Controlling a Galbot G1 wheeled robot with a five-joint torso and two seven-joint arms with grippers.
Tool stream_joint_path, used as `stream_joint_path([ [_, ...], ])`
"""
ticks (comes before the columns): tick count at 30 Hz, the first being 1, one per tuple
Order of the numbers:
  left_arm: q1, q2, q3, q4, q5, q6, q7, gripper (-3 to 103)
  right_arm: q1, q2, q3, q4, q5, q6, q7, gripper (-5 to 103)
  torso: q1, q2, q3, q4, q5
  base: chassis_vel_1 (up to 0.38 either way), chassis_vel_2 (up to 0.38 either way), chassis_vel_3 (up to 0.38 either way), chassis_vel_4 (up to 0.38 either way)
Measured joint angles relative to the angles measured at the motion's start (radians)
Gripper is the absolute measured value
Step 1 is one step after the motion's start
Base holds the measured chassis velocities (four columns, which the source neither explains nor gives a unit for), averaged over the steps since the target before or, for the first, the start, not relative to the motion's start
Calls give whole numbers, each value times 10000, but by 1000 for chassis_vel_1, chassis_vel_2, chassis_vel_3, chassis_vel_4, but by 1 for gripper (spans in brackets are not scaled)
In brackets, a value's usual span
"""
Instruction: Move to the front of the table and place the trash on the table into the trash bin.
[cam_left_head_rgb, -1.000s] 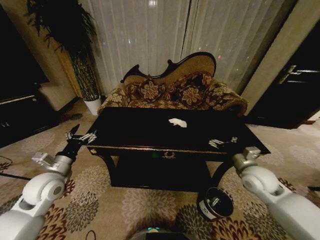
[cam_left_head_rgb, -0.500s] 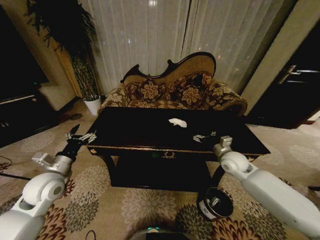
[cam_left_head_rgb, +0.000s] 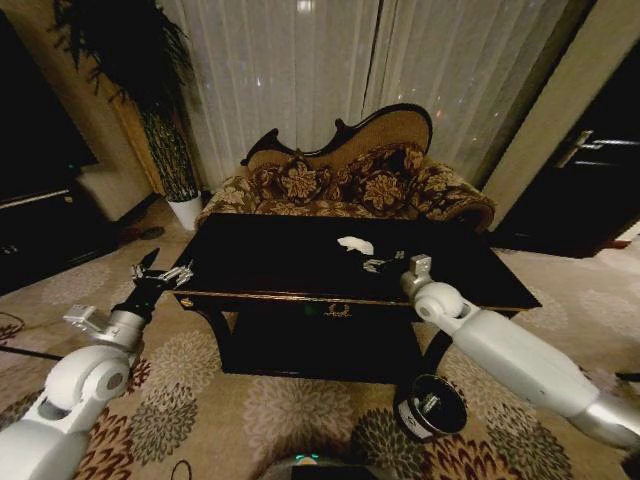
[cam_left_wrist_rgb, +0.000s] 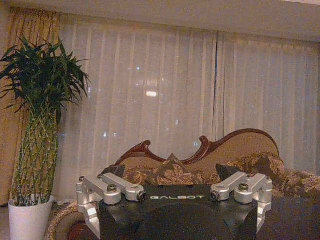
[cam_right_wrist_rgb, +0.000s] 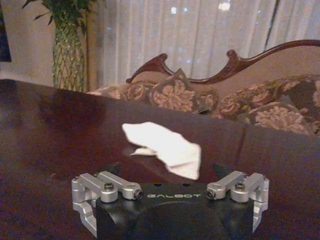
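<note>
One crumpled white tissue wad (cam_right_wrist_rgb: 164, 148) on the glossy dark table (cam_left_head_rgb: 270, 262), light, soft; right gripper (cam_left_head_rgb: 378, 264) spread wide, should pinch its raised middle.

Table (cam_left_head_rgb: 260, 262): one
Tissue wads (cam_left_head_rgb: 355, 245): one, on the table
Trash bin (cam_left_head_rgb: 432, 405): one, on the floor, near right
End effectors: two, left (cam_left_head_rgb: 160, 272) and right (cam_left_head_rgb: 381, 263)
Sofa (cam_left_head_rgb: 345, 180): one, far side
Potted plant (cam_left_head_rgb: 150, 100): one, far left

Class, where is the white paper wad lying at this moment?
In the head view, the white paper wad lies on the table, toward its far edge near the sofa, just beyond the right gripper.
</note>
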Motion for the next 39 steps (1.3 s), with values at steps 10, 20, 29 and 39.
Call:
stream_joint_path([
  [10, 0, 0, 0, 0, 0, 0, 0, 100, 1340, 594, -958, -930, 105, 8, -110, 100, -1, 1, -1, 0, -2, 0, 0, 0, 0],
  [20, 0, 0, 0, 1, 0, 0, 0, 100, 2410, 1153, -2120, -1938, 58, 152, -287, 100, -1, 1, -1, 0, -1, 0, 0, 0, 0],
  [29, 0, 0, 0, 0, 0, 0, 0, 100, 2994, 1542, -2709, -2715, 50, 348, -493, 102, -1, 2, -1, 0, -1, 0, 0, 0, 0],
  [39, 0, 0, 0, 0, 0, 0, 0, 100, 2982, 1453, -2814, -2814, -100, 614, -668, 67, -1, 2, -1, 0, -1, 0, 0, 0, 0],
])
